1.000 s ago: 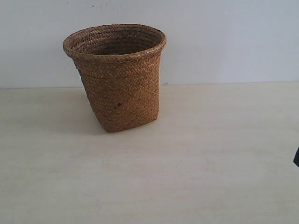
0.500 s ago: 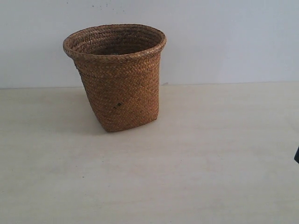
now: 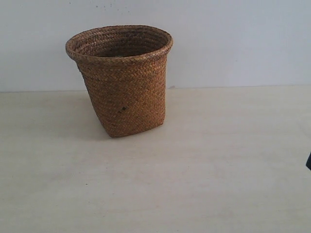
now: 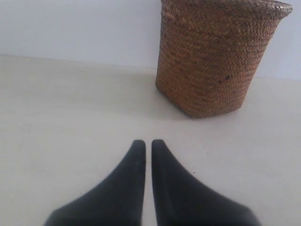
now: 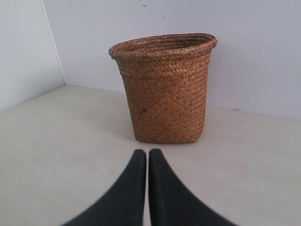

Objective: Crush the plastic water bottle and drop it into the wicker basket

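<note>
Although the task turns on a plastic water bottle, none of the three views shows one. It is not on the bare table (image 3: 218,170) and not in either hand. If it lies inside the wicker basket (image 3: 121,82), it is hidden, because only the upper part of the far inner wall shows over the rim. Whether it has been dropped in or has yet to appear, I cannot tell.

The left hand (image 4: 147,143) has its two dark fingers drawn together with only a hairline between the tips, and it grips nothing. The right hand (image 5: 143,153) is closed the same way and is just as empty. Each is held high over the table, well apart from the basket and pointed towards it. This looks to me like a resting pose rather than a reach or a squeeze.

The basket stands upright near the back of the table, close to the pale wall (image 3: 243,39). Its mouth faces up, which suits a drop from above, and the clear table on both sides leaves either arm room to approach.

It is a tall brown basket of tight diagonal weave, with a thick rolled rim. It tapers down to a narrower, squarish base, with one corner of the base turned towards the exterior camera. A small dark fleck marks its side about halfway down.
</note>
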{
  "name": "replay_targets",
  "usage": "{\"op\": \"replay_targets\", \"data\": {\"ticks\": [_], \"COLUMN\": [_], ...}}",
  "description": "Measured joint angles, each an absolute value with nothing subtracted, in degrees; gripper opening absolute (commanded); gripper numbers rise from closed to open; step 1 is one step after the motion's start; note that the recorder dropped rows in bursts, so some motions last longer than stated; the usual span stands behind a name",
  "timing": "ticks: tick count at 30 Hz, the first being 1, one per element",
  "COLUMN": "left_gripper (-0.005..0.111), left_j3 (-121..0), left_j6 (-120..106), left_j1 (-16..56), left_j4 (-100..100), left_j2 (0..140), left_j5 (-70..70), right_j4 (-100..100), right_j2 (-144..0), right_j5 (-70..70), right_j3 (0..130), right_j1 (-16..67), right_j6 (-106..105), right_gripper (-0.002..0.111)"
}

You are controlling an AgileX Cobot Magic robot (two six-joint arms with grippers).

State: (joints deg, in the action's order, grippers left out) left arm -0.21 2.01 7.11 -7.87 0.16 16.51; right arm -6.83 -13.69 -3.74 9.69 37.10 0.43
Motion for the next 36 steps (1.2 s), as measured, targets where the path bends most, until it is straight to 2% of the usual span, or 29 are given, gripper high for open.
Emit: {"op": "replay_targets", "data": {"ticks": [7,11,18,36], "left_gripper": [0.004,0.004,0.004,0.004], "left_j3": [-0.2,-0.2,-0.2,-0.2], "left_j6": [-3.7,1.9,5.8,-0.7], "left_j1": [7.1,7.1,7.1,7.1], "left_j4": [-2.6,-0.5,0.0,0.0], "left_j2": [0.2,0.2,0.2,0.2], "left_j5": [16.5,16.5,16.5,16.5], "right_j4": [-6.8,-6.8,-6.8,-6.8], "right_j2": [-13.7,-13.7,-13.7,-13.7], "right_j5": [-3.7,-3.7,-3.7,-3.7], "right_j3": [9.7,9.7,9.7,9.7], "right_j1": [37.1,37.1,37.1,37.1], "right_j6": [0.4,0.4,0.4,0.4], "right_gripper": [0.0,0.0,0.0,0.0]}}
